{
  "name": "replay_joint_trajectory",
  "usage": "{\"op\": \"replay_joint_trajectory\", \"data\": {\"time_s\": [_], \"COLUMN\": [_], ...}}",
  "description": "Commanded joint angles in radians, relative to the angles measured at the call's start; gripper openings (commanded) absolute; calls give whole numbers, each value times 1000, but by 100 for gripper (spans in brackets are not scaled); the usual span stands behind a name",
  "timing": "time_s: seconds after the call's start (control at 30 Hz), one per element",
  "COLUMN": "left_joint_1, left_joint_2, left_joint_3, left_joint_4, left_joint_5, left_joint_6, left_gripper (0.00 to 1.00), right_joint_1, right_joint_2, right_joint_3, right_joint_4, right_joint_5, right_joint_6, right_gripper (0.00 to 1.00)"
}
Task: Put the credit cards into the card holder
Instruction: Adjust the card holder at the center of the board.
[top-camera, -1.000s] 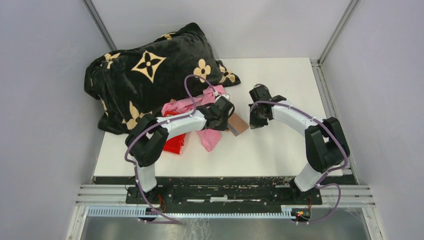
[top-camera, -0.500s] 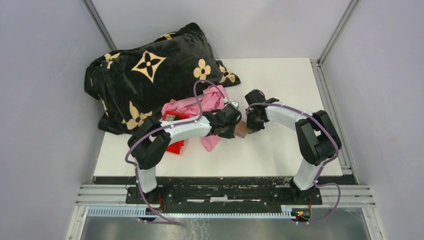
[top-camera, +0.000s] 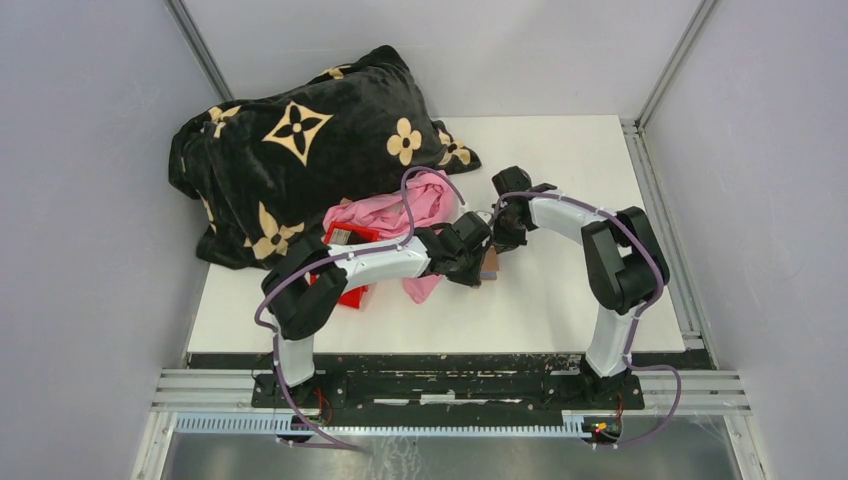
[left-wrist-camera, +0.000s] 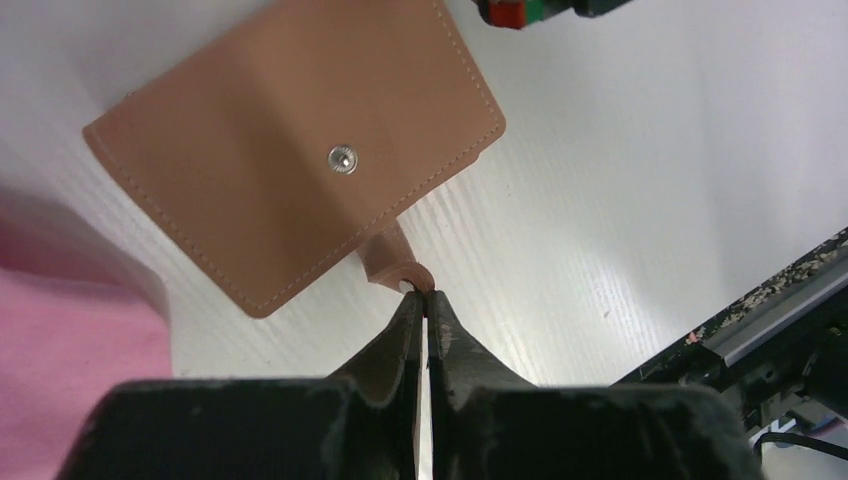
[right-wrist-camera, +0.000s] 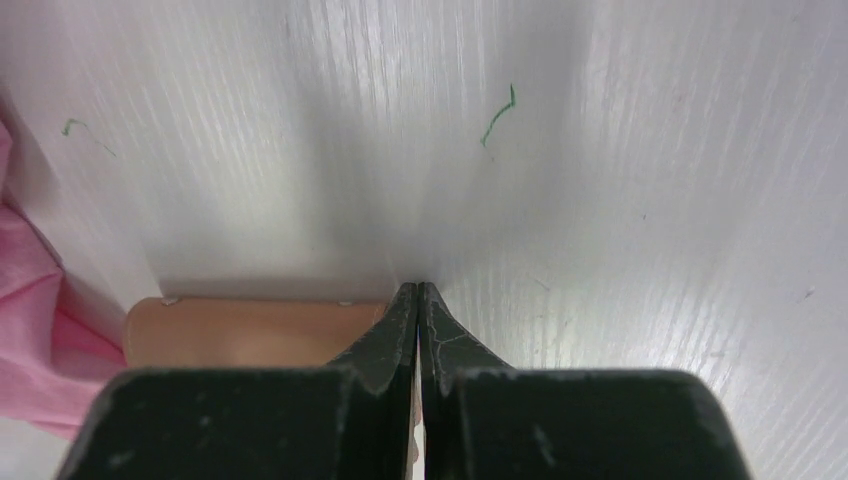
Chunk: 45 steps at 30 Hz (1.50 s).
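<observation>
The card holder (left-wrist-camera: 290, 160) lies closed and flat on the white tabletop (left-wrist-camera: 600, 180), with its silver snap stud (left-wrist-camera: 342, 157) turned upward. The left fingers (left-wrist-camera: 400, 335) are pressed together, and their tips are met by the end of the card holder's short snap tab (left-wrist-camera: 388, 258); whether the tab is pinched cannot be told. The right fingers (right-wrist-camera: 395, 335) are likewise closed, on nothing, with their tips brought down just beside one end of the card holder. A pink cloth (right-wrist-camera: 30, 330) is bunched just beside the card holder's opposite end.
</observation>
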Motion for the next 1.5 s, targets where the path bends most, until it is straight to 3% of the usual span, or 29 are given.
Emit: {"op": "replay_joint_trajectory", "data": {"time_s": [0.0,0.17,0.4,0.8,1.1,1.27,1.47], "left_joint_1": [-7,-6,-4,80,107,123,135], "left_joint_2": [43,71,-12,-253,-282,-268,-228], "left_joint_3": [66,101,101,-37,-182,-203,-203], "left_joint_4": [74,77,107,162,169,172,169], "left_joint_5": [106,128,48,-144,-230,-236,-223], "left_joint_6": [54,49,36,-25,-65,-78,-96], "left_gripper": [12,34,54,61,56,44,27], "right_joint_1": [-10,-9,-10,-12,-24,-25,-24], "right_joint_2": [42,67,78,67,-4,-48,-83], "right_joint_3": [66,89,109,113,77,47,-3], "right_joint_4": [36,32,19,9,26,16,10], "right_joint_5": [-31,-71,-78,-57,21,58,54], "right_joint_6": [-5,-1,-10,-19,-20,-26,-22], "right_gripper": [4,4,5,6,10,16,17]}}
